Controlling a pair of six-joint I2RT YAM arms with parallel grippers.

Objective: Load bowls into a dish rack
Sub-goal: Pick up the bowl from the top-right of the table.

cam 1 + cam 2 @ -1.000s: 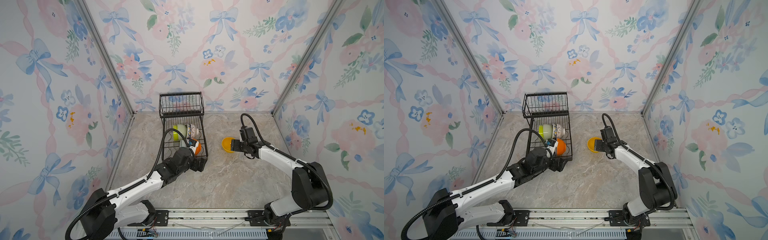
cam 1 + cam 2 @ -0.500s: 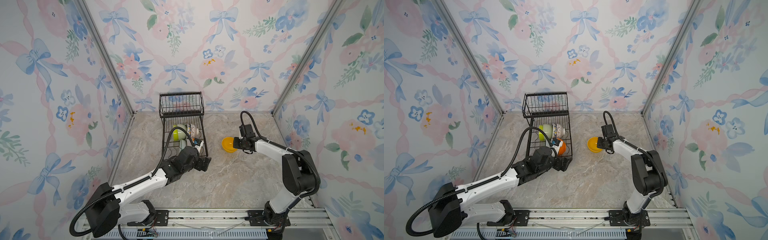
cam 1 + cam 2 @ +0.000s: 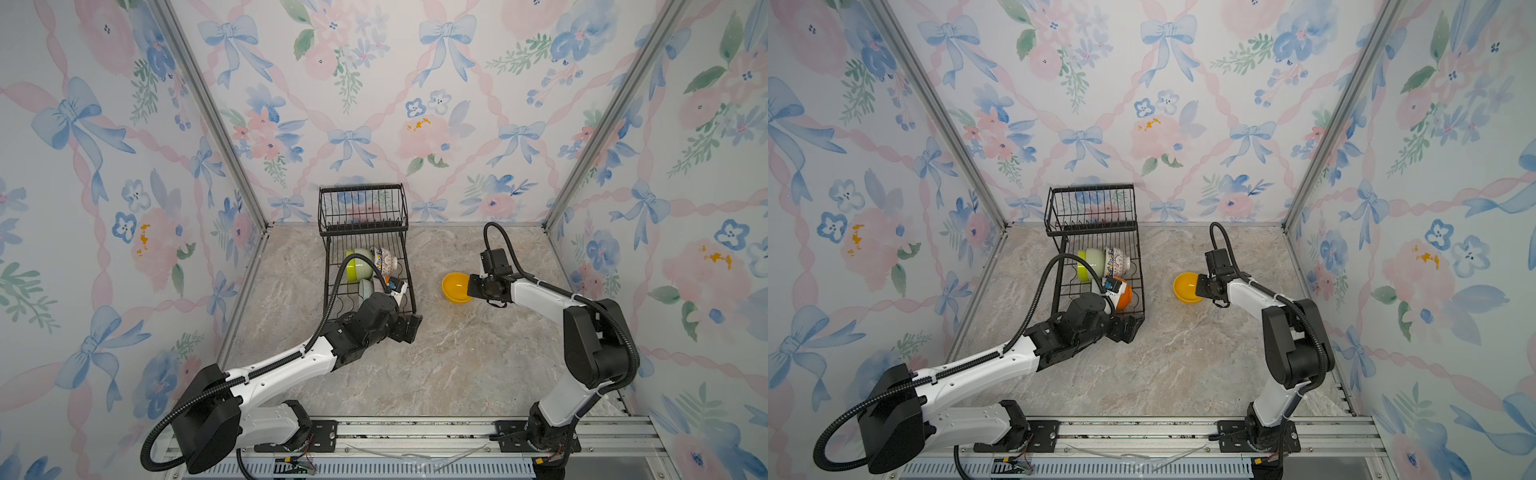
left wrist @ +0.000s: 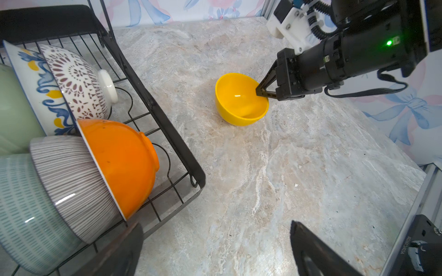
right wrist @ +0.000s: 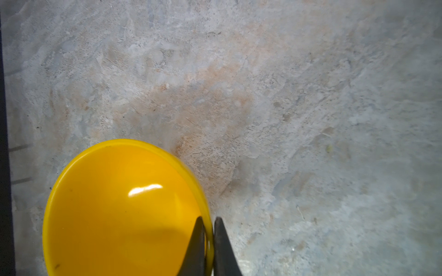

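**Desk:** What is the biggest thing on your screen?

**Me:** The marble table (image 3: 457, 365). In both top views I see the black wire dish rack (image 4: 156, 113) at about 11 o'clock from the table's centre. Its raised basket is at the far end and its lower tray runs toward me.

**Desk:** And the arms?

**Me:** My left arm (image 3: 286, 365) reaches in from 7 o'clock to the rack's near corner. My right arm (image 3: 536, 296) comes up from 5 o'clock and bends toward 10 o'clock.

**Desk:** Where are the bowls?

**Me:** I count seven standing on edge in the lower tray. The far row has the lime green bowl (image 3: 353, 272), the pale green bowl (image 4: 14, 107) and two patterned bowls (image 4: 81, 81). The near row is nested together: the pale teal bowl (image 4: 21, 215), the ribbed bowl (image 4: 71, 186) and the orange bowl (image 4: 124, 165), with the orange one at the 3 o'clock end. The yellow bowl (image 4: 240, 99) sits mouth up on the table at 3 o'clock from the rack, with bare marble between them.

**Desk:** What are the fingers doing?

**Me:** The right gripper (image 5: 209, 224) is pinched onto the yellow bowl's rim at the bowl's 3 o'clock side, with one finger inside and one outside. The left gripper (image 4: 215, 223) is spread wide with nothing between its fingers. It hovers by the rack's 5 o'clock corner.
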